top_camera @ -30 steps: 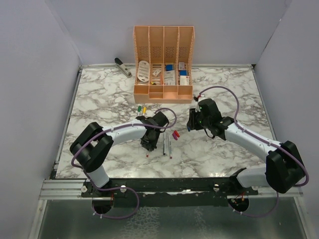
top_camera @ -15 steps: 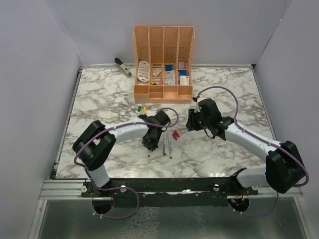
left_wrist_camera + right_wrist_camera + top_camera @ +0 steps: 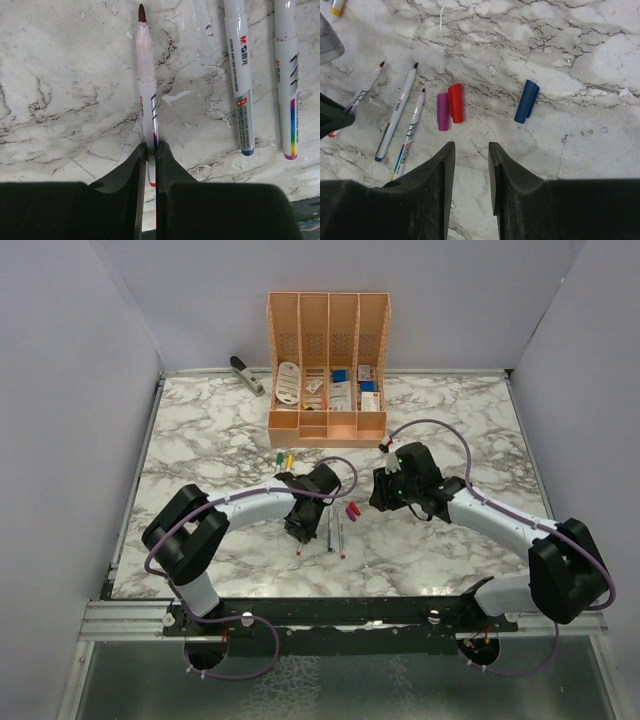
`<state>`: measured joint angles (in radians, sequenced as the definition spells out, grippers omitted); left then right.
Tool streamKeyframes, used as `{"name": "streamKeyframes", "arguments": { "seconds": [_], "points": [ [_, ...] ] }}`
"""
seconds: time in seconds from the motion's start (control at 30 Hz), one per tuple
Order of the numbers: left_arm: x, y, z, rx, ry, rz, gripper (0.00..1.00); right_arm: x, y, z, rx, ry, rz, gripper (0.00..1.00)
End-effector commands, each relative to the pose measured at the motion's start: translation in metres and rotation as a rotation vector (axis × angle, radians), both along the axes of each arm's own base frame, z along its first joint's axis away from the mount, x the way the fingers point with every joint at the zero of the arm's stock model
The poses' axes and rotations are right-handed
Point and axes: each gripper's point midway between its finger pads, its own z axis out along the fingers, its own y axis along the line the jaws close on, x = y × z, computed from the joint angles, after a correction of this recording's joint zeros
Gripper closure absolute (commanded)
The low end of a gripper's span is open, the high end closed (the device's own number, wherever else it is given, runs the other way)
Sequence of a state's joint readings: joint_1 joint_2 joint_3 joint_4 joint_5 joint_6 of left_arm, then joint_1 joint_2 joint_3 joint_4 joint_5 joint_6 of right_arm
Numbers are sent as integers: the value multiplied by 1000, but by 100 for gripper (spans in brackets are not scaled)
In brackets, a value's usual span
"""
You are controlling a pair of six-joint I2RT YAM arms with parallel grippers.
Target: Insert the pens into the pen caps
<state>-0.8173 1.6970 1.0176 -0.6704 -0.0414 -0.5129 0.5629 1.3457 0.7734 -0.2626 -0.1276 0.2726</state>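
Your left end effector (image 3: 151,149) is clamped on the rear of a thin white marker pen (image 3: 147,95) with a dark red-brown tip. The pen points straight away from the wrist camera, low over the white-and-grey marbled counter (image 3: 60,100). You cannot tell from these views whether it rests on the stone or is just lifted.

To its right lie two more pens, parallel and close together. The second white pen (image 3: 239,75) reads "M&G" in red, with fine print below that is too small to read, and it ends in a blue band. The third white pen (image 3: 286,75) carries a rainbow stripe and a purple end.

Your right end effector (image 3: 471,150) has its fingers apart and holds nothing. It hangs above the counter near a purple plastic cap (image 3: 442,111) and a red plastic cap (image 3: 455,102), which lie side by side and touching. A dark blue plastic cap (image 3: 526,101) lies apart to their right.

From above, a green cap (image 3: 279,458) and a yellow cap (image 3: 290,460) sit side by side in front of the peach-coloured slotted plastic organiser (image 3: 328,340). A grey metal stapler (image 3: 246,374) lies at the counter's far left.
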Motion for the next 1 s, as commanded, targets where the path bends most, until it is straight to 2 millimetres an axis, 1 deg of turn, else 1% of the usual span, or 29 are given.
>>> {"name": "streamKeyframes", "arguments": {
  "seconds": [0.0,0.23,0.4,0.57,0.73,0.87,0.97],
  "points": [
    [22,2,-3,-6,-119,-4,100,-4,7,-9,11,17,48,68],
    [42,2,43,-67,-290,3,100,6,19,-10,26,15,65,68],
    [51,2,74,-139,-405,16,100,10,30,-14,30,22,91,72],
    [56,0,92,-198,-483,17,100,14,41,-19,24,22,120,75],
    [59,-10,104,-263,-522,-20,100,18,47,-25,12,28,131,75],
    [63,-17,116,-310,-563,-36,100,22,51,-28,2,32,139,70],
    [64,-19,123,-331,-585,-39,100,25,53,-32,-8,37,138,70]
  ]
}}
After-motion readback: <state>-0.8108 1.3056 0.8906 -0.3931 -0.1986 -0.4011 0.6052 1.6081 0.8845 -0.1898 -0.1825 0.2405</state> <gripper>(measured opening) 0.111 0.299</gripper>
